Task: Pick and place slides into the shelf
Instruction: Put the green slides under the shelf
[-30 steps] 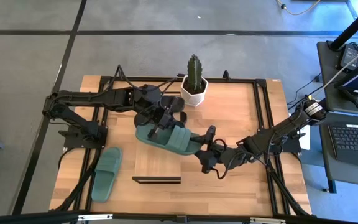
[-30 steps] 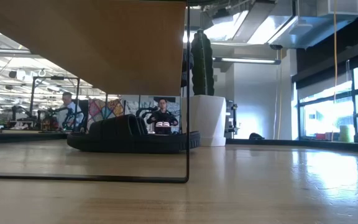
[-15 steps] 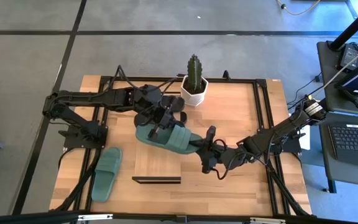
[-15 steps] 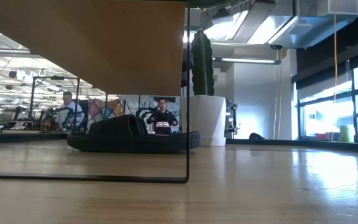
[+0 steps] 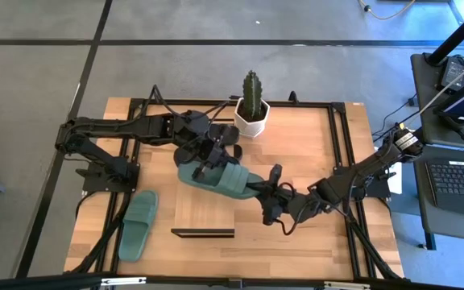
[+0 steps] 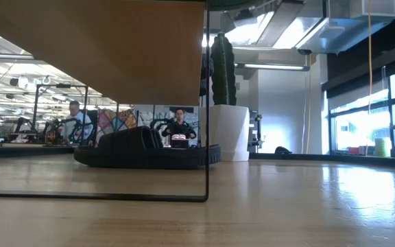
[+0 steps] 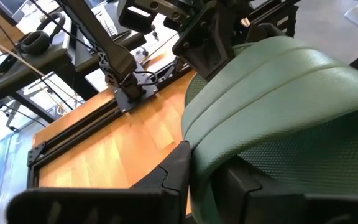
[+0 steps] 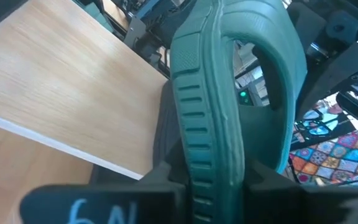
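A green slide [image 5: 220, 179] hangs in the air over the shelf [image 5: 204, 211], held between both arms. My left gripper [image 5: 209, 167] is shut on its strap from the far left. My right gripper [image 5: 258, 190] is shut on the sole's right end. A second green slide [image 5: 138, 225] lies sole down on the table, left of the shelf. Black slides [image 6: 142, 147] lie on the table behind the shelf, beneath my left arm [image 5: 216, 135]. My left gripper pinches the strap's edge [image 7: 197, 168], one finger [image 7: 166, 180] outside the strap and one [image 7: 253, 186] beneath it. It comes slanting down from the table's far left. The slide is lifted clear of the shelf top. My right gripper pinches the sole's end [image 8: 197, 149] between its two fingers, which stand either side of the ribbed sole edge. It comes nearly level from the table's right side, along the slide's length. The slide stays clear of the shelf.
A potted cactus in a white pot [image 5: 251, 109] stands at the far edge, just behind the arms. The shelf's thin black frame [image 6: 206, 137] rises at its near corner. Bare tabletop [image 5: 304, 242] lies to the right of the shelf. People sit in the room beyond.
My right gripper has shut on the green slide's right end. Both arms have stayed where they were, and the slide hangs over the shelf as before.
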Robot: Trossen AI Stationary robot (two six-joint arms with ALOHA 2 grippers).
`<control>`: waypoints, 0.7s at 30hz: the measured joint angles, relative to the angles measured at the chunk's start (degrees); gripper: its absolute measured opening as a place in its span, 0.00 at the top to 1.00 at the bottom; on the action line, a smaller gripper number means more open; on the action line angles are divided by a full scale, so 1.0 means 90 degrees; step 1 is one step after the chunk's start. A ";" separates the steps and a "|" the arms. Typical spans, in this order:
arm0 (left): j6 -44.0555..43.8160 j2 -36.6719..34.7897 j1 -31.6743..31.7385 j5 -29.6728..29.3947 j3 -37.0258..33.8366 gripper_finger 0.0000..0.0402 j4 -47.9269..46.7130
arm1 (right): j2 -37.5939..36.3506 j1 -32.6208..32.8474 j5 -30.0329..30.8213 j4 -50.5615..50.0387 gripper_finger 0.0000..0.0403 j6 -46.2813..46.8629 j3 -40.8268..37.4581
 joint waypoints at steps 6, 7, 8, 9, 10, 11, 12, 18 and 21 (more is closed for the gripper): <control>-0.0248 -0.0002 -0.0002 0.0051 0.0008 0.74 0.0023 | 0.0000 0.0222 0.0699 -0.0090 0.89 -0.0009 0.0000; -0.0263 -0.0002 0.0000 0.0054 0.0010 0.71 0.0023 | 0.0000 0.0275 0.0898 -0.0103 0.89 -0.0014 0.0000; -0.0263 -0.0004 0.0000 0.0062 0.0010 0.68 0.0020 | 0.0000 0.0333 0.1107 -0.0144 0.89 -0.0010 -0.0001; -0.0265 -0.0004 -0.0003 0.0064 0.0010 0.64 0.0033 | 0.0000 0.0392 0.1317 -0.0196 0.89 -0.0009 -0.0002; -0.0267 -0.0012 -0.0005 0.0064 0.0012 0.61 0.0042 | 0.0000 0.0467 0.1539 -0.0228 0.89 -0.0005 -0.0002; -0.0274 -0.0039 -0.0005 0.0068 0.0012 0.58 0.0019 | 0.0000 0.0560 0.1791 -0.0259 0.89 0.0010 -0.0002; -0.0275 -0.0067 -0.0005 0.0066 0.0012 0.56 0.0012 | 0.0000 0.0656 0.2084 -0.0301 0.89 0.0010 -0.0002; -0.0389 -0.0403 -0.0005 -0.0454 0.0015 0.50 -0.0021 | -0.0005 0.1320 0.3669 -0.0316 0.89 -0.0010 -0.0007; -0.0585 -0.0576 -0.0005 -0.0648 0.0015 0.50 -0.0073 | -0.0007 0.1654 0.4132 -0.0298 0.89 0.0018 -0.0007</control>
